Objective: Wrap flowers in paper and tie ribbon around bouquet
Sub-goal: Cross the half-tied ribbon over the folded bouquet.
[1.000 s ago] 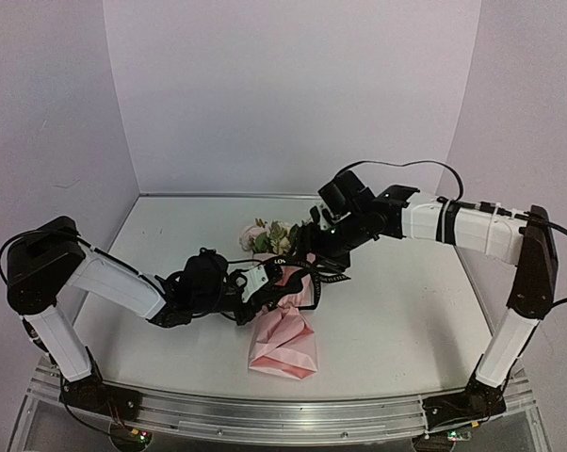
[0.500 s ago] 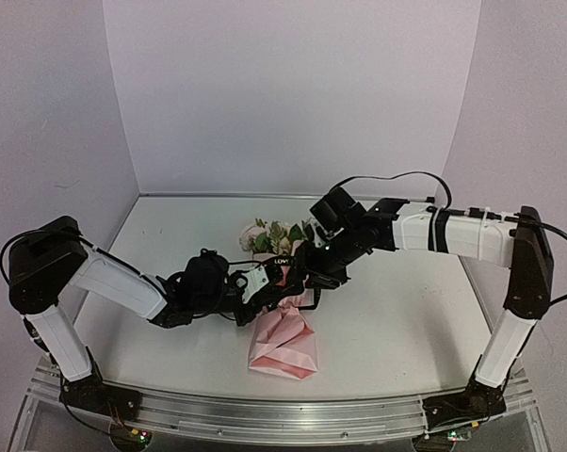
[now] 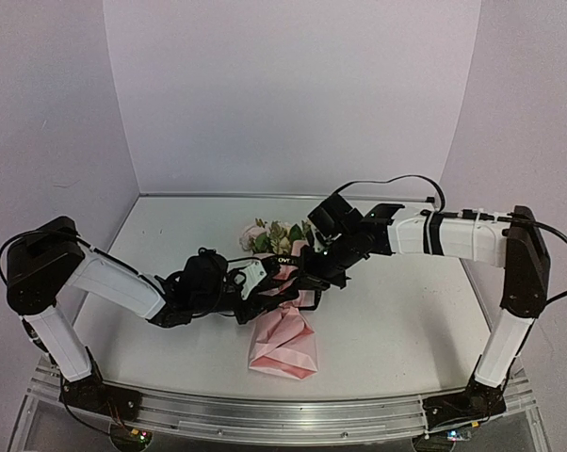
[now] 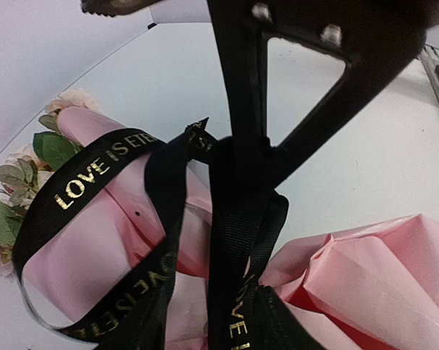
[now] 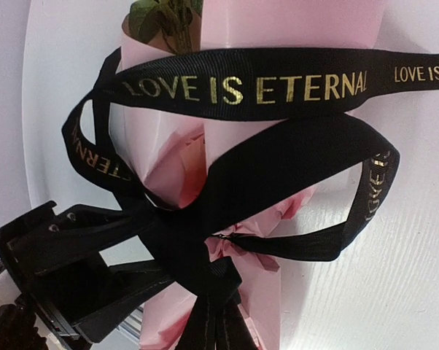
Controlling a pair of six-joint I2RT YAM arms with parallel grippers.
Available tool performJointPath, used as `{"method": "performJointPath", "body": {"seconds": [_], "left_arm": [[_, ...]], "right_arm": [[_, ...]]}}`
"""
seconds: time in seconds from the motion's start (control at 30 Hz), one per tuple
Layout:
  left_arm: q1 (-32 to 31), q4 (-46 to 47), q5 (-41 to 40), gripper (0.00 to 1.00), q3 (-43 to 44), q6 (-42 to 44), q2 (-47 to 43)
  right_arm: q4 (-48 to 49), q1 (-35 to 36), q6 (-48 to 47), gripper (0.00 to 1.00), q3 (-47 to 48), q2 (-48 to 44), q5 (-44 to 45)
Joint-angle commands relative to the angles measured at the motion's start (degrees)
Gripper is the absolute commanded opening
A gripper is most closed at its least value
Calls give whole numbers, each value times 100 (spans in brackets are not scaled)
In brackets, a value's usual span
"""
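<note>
Top view, centre: we cannot resolve the narrow black gold-lettered ribbon (image 3: 282,258); it leaves the right wrist view's right edge.

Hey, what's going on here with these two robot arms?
Both arms meet over a bouquet lying on the table: flowers in pink paper. A black ribbon lettered LOVE IS ETERNAL is looped loosely around it. The right gripper is shut on the ribbon; the left gripper sits close beside it, its grip unclear.

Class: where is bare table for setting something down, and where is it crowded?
Bare: the table right of the bouquet, also behind the left arm. Crowded: the middle, where left gripper and right gripper meet at the ribbon.
</note>
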Motion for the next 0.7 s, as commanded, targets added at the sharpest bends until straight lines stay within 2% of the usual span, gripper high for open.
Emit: {"method": "performJointPath", "body": {"seconds": [0.0, 0.13, 0.2, 0.4, 0.53, 0.67], "left_arm": [[68, 17, -402, 52, 33, -1277, -1106], [485, -868, -136, 56, 364, -2183, -1563], [732, -1291, 23, 56, 573, -2287, -1523], [1262, -2870, 525, 57, 1932, -1904, -457], [1455, -3624, 906, 58, 2780, -1602, 157], [1501, -4192, 1381, 57, 3277, -1374, 509]], "right_arm": [[66, 43, 22, 0, -77, -75, 286], [68, 45, 19, 0, -102, -88, 358], [68, 46, 21, 0, -84, -73, 351], [77, 53, 28, 0, -39, -35, 392], [94, 45, 77, 0, -44, 5, 390], [111, 43, 110, 0, -37, 35, 429]]}}
